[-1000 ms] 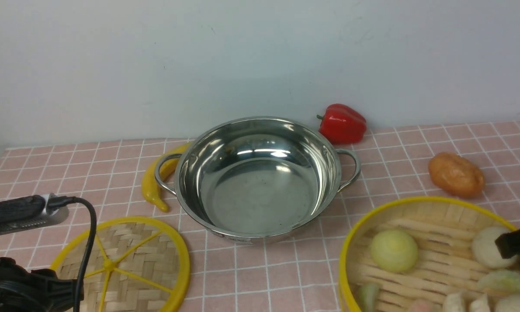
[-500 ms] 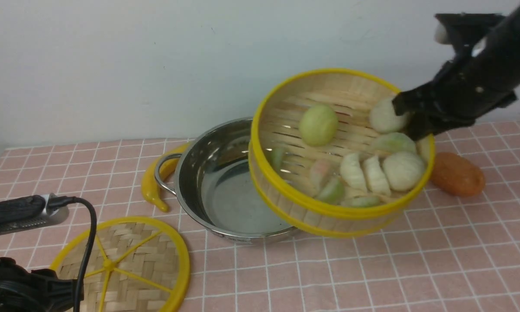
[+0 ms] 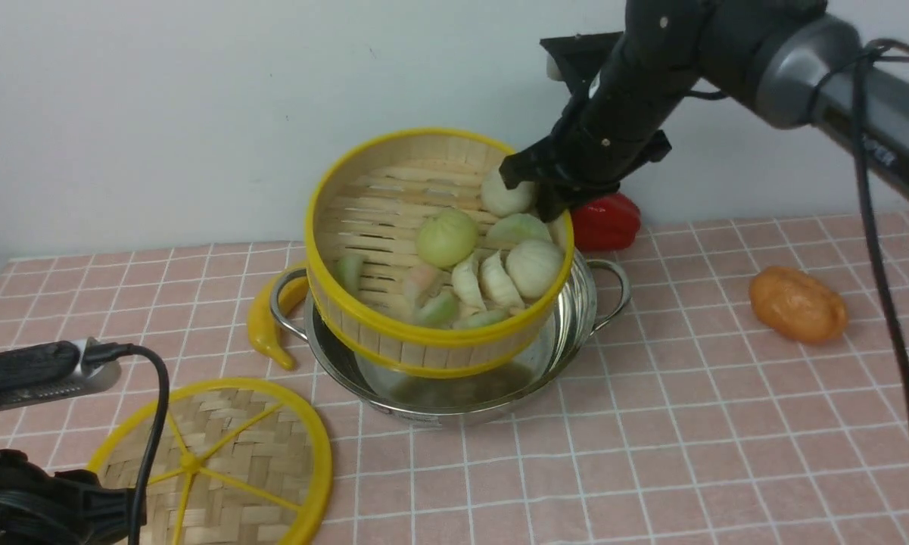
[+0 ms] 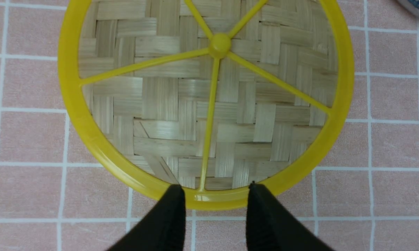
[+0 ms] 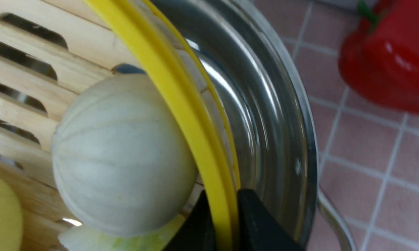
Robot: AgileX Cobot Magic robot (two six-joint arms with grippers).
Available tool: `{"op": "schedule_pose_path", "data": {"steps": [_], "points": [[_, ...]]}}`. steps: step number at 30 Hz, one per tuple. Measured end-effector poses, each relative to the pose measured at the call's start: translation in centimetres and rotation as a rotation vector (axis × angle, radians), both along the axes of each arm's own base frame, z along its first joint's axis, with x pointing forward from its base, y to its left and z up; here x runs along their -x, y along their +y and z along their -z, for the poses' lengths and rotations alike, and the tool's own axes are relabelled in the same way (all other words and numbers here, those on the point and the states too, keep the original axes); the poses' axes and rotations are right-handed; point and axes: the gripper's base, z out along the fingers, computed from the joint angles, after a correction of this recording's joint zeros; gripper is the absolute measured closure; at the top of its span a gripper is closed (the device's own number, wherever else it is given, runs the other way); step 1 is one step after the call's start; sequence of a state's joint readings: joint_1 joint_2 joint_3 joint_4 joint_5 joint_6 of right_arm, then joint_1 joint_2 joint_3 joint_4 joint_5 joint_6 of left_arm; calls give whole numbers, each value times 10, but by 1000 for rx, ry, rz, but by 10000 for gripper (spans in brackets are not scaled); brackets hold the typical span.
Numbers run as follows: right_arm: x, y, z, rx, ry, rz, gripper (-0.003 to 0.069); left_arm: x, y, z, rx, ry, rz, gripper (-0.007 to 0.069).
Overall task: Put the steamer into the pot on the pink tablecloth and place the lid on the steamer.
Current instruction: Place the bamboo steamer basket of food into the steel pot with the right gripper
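Note:
The steamer point(image 3: 393, 227), a bamboo basket with a yellow rim holding pale buns and dumplings, hangs tilted over the steel pot point(image 3: 575, 310) on the pink tablecloth point(image 3: 651, 424). My right gripper point(image 3: 549, 198) is shut on the steamer's far right rim point(image 5: 195, 139), one finger inside and one outside. The pot's wall point(image 5: 265, 115) lies just beyond that rim. The lid point(image 3: 219, 462), a flat woven disc with yellow spokes, lies on the cloth at the front left. My left gripper point(image 4: 216, 190) stands open just above the lid's near rim point(image 4: 212, 200).
A yellow banana point(image 3: 269, 325) lies against the pot's left handle. A red bell pepper point(image 3: 609, 219) sits behind the pot on the right, partly hidden by my right arm. An orange potato-like toy point(image 3: 798, 304) lies at the right. The wall stands close behind.
My right gripper has lifted the steamer from the front right of the cloth and carried it left, over the pot. The left arm and the lid have not moved.

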State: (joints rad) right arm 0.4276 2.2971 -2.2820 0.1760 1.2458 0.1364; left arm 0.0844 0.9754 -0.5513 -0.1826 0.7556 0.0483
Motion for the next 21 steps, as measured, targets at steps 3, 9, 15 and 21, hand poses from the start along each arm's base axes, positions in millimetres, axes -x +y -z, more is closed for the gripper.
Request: {"op": "schedule_pose_path", "data": {"steps": [3,9,15,21], "points": [[-9,3,11,2,-4,6,592,0,0,0,0,0,0,382],[-18,4,41,54,30,16,592,0,0,0,0,0,1,382],[-23,3,65,108,59,18,592,-1,0,-1,-3,-14,-2,382],[-23,4,67,105,65,19,592,-2,1,-1,-4,-27,-4,382]]}}
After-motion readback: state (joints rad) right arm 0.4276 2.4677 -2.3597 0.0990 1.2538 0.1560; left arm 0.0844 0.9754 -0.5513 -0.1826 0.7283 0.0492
